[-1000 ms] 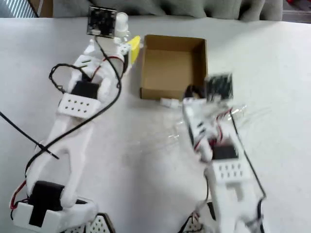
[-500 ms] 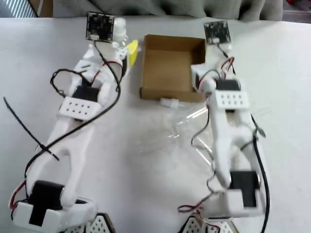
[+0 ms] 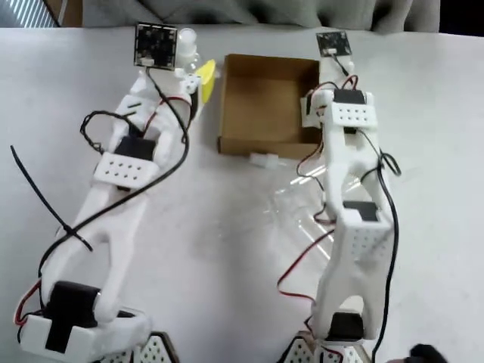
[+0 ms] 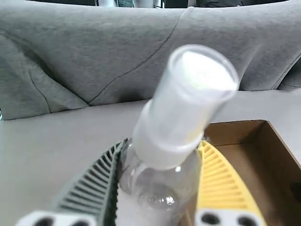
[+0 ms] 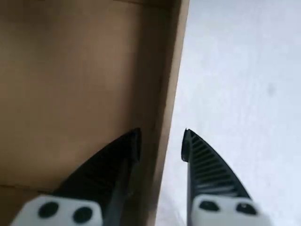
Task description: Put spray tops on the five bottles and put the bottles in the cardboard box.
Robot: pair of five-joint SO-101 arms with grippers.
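Observation:
My left gripper (image 4: 160, 155) is shut on a clear bottle (image 4: 157, 186) that carries a white spray top (image 4: 188, 103) and leans toward the cardboard box (image 4: 244, 150). From above, this bottle (image 3: 187, 47) is just left of the box's (image 3: 261, 140) far left corner. My right gripper (image 5: 160, 141) is open and straddles the box's right wall (image 5: 171, 94), with one finger inside the box and the other over the table. Clear uncapped bottles (image 3: 299, 200) lie on the table in front of the box, partly under the right arm. A loose white spray top (image 3: 265, 160) lies at the box's near wall.
The box floor (image 3: 261, 102) is bare cardboard. A grey padded backrest (image 4: 94, 56) runs behind the table's far edge. Black and red cables (image 3: 45, 204) trail from both arms. The white table (image 3: 212, 265) stretches between the arm bases.
The right arm has swung from the bottles in the middle of the table out to the box's right wall. The left arm has held its bottle nearly still.

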